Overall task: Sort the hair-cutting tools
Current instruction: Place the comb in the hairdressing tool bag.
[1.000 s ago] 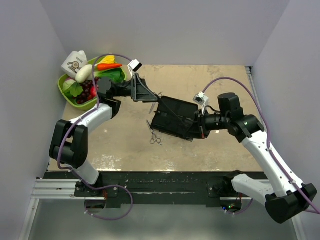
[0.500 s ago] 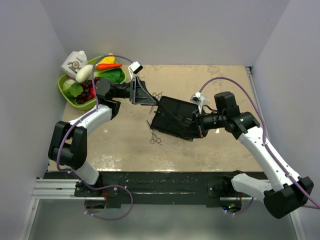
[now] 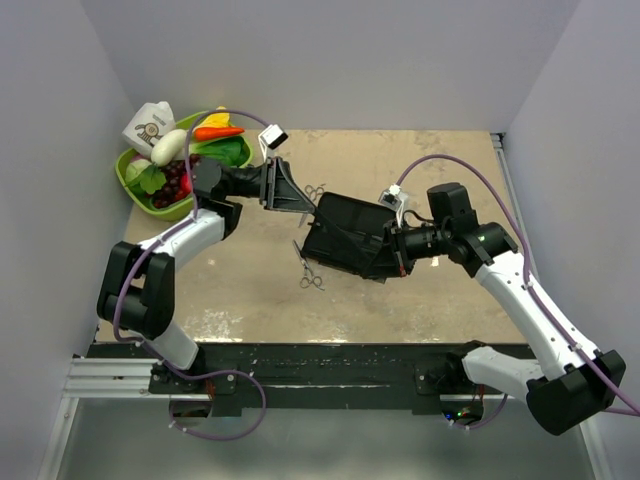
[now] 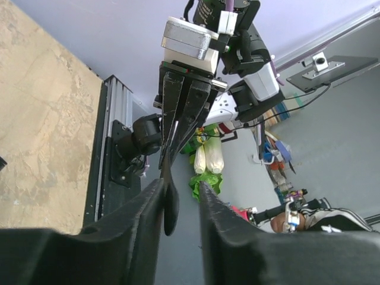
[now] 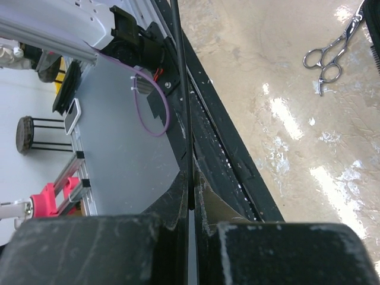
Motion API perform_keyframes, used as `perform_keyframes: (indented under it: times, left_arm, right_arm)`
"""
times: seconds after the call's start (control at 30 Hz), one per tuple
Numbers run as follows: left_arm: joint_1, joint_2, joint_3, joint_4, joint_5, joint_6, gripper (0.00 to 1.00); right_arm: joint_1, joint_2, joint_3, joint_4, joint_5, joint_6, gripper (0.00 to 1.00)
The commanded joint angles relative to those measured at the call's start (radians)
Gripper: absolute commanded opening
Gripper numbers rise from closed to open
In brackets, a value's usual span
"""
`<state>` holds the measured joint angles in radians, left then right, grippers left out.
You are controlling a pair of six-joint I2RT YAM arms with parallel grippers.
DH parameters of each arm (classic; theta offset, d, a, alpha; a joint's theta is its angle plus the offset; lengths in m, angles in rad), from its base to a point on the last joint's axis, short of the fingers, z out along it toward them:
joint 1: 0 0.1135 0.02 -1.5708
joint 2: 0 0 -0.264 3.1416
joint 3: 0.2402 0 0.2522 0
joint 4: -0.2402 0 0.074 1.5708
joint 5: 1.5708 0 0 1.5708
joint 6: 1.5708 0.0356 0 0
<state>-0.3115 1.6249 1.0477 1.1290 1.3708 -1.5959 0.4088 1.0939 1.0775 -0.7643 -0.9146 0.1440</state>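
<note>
A flat black case lies open on the middle of the table. My right gripper is shut on a long thin black strip above the case, and the right wrist view shows that thin strip pinched in the right gripper. My left gripper is at the case's far left corner. In the left wrist view its jaws are narrowly open. A thin dark strip lies against one finger. One silver scissors shows by that corner. Another scissors lies on the table. The comb is not in view.
A green basket of toy vegetables and a white carton stand at the far left corner, just behind my left arm. Grey walls close in the table on three sides. A black rail runs along the near edge.
My left gripper's jaws have narrowed from wide open, and it has barely moved from the case's corner. My right arm has shifted slightly with the thin black strip still in its grip.
</note>
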Motion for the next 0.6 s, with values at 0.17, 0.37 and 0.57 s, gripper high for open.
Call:
perform_keyframes:
  times: [0.17,0.37,0.57]
  left_arm:
    - [-0.015,0.007,0.04,0.031,0.014,0.02,0.0]
    - [-0.02,-0.037,0.278,-1.016,-0.123,0.741,0.0]
    - [-0.024,-0.025,0.362,-1.175,-0.186,0.894,0.0]
  right_arm:
    - [0.002,0.0,0.012,0.026,-0.066,-0.012,0.0]
    - [0.002,-0.006,0.044,0.029,-0.056,-0.012,0.01]
    - [0.002,-0.019,0.064,0.098,-0.066,0.034,0.29]
